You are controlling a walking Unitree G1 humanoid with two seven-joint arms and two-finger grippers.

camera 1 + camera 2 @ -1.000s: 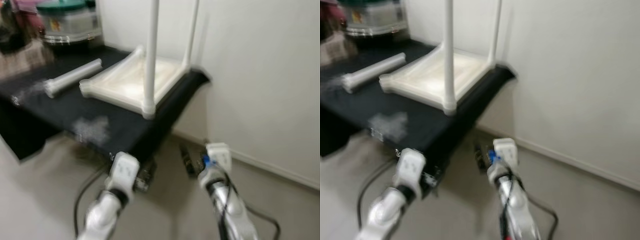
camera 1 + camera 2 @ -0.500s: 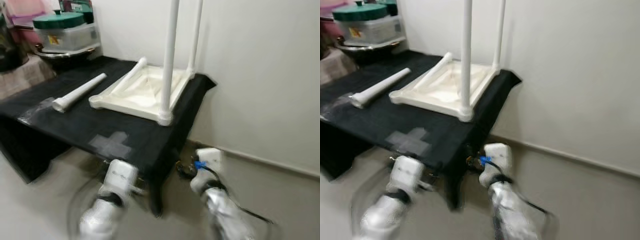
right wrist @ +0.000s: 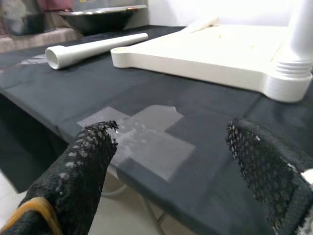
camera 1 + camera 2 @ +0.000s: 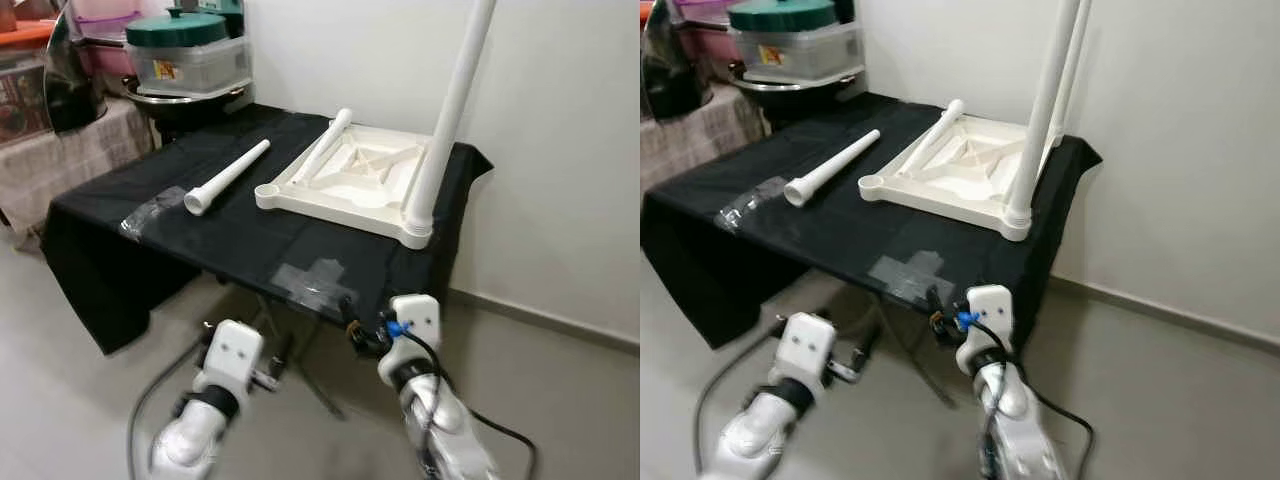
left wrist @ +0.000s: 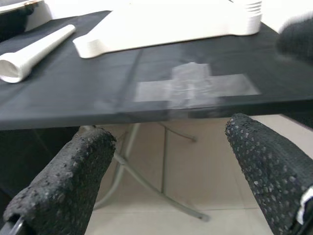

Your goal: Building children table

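We've got both arms low at the bottom of the frame, angled forward. Our left gripper [image 5: 166, 171] sits lower left with its fingers [image 5: 63, 186] spread wide; our right gripper [image 3: 166, 166], lower centre-right, has its fingers [image 3: 264, 166] wide apart too, holding nothing.

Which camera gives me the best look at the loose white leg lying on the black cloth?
The left eye view: the loose leg shows whole, lying left of the upturned tabletop. The right eye view shows it whole too. The right wrist view sees it high in the frame and foreshortened; the left wrist view catches its open end, blurred.
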